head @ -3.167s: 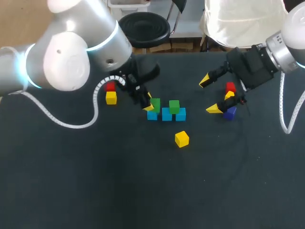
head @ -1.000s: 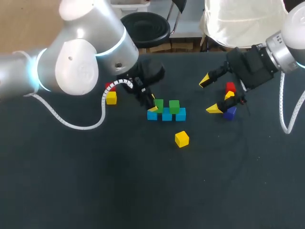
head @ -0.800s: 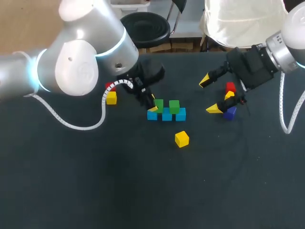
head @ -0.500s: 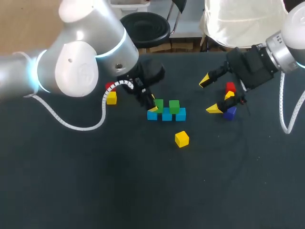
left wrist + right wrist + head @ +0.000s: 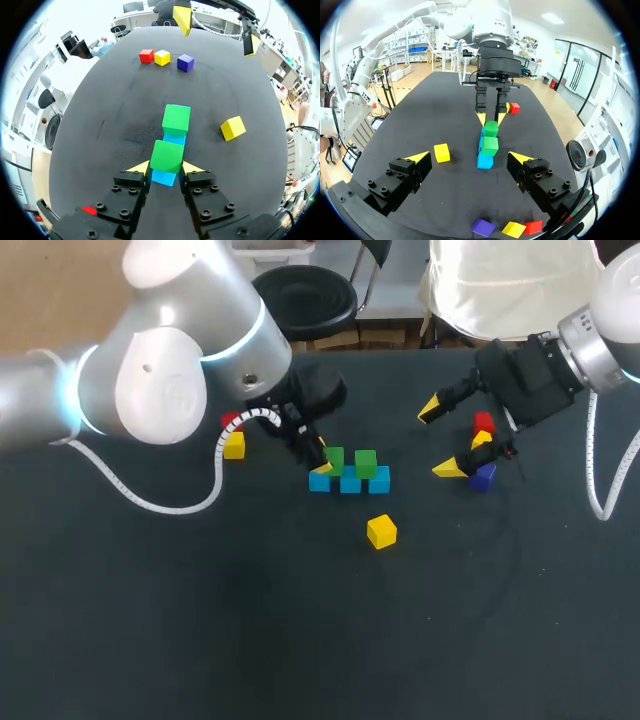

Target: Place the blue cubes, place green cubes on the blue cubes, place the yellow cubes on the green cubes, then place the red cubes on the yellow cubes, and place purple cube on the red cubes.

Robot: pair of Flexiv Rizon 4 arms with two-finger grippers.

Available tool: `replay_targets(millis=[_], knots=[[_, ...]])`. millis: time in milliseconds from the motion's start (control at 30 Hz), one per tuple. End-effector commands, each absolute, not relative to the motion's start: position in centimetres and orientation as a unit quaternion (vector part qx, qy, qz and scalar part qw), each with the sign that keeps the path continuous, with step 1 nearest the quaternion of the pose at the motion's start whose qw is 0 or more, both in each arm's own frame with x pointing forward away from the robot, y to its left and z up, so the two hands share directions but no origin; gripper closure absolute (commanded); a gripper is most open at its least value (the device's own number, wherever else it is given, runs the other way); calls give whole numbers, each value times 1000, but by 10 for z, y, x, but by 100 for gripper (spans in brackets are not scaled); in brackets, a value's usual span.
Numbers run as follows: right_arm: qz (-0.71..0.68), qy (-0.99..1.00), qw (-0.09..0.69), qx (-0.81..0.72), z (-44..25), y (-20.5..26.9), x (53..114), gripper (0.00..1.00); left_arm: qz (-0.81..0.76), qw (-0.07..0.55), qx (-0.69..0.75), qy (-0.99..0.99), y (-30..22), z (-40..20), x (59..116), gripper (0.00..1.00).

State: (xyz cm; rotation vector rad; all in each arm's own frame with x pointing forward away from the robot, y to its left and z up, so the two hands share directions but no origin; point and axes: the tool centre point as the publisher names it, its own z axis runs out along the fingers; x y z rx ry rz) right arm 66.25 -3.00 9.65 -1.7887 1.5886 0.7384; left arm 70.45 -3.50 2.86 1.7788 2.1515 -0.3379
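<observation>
Within left claw, bright green cube (sharp-edged)

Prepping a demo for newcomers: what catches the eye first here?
The row of blue cubes mid-table, with the left pincer shut on a green cube atop it, beside a second green cube. Then the right pincer, wide open next to a red cube. A lone yellow cube sits in front of the row.
</observation>
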Motion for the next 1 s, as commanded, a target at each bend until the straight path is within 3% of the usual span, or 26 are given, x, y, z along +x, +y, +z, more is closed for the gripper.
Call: replay_targets(millis=[33,1000], knots=[[280,602,314,-678,96,-30,662,0,-117,169,623,754,-34,29,702,100],[280,602,314,-678,96,-30,662,0,-104,184,629,748,-37,32,698,100]])
